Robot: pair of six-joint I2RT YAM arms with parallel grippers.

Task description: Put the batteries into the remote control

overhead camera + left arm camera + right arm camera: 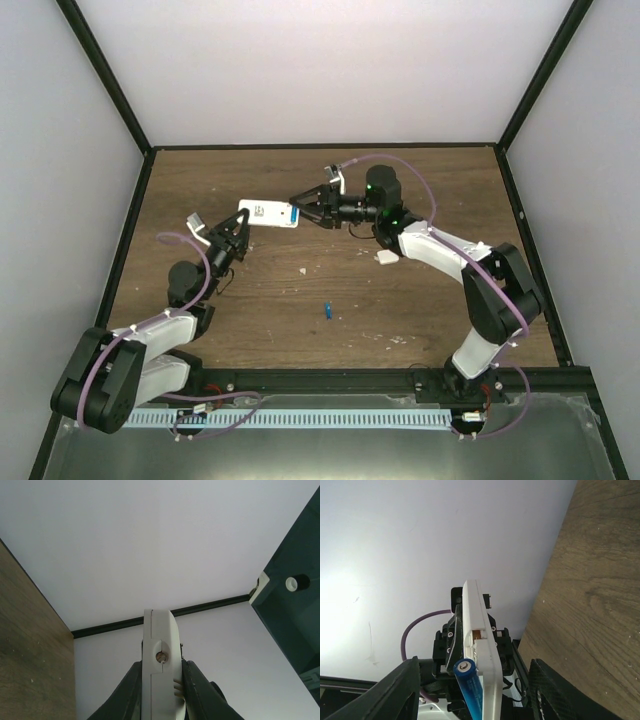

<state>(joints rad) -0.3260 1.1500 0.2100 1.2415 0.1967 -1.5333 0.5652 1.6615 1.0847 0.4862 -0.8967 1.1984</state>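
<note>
The white remote control point(266, 214) is held off the table, edge-on in both wrist views point(159, 645) point(479, 630). My left gripper point(237, 237) point(161, 664) is shut on its left end. One blue battery point(471, 690) point(295, 212) lies against the remote's open back at its right end. My right gripper point(303, 208) point(474, 661) is open, its fingers point(395, 692) spread wide on either side of the remote and battery without touching them. The other blue battery point(327, 311) lies on the wooden table point(430, 190) in front.
A small white piece point(387, 257) lies on the table under my right arm. Small white crumbs point(304, 268) lie scattered near the middle and front. White walls and a black frame enclose the table.
</note>
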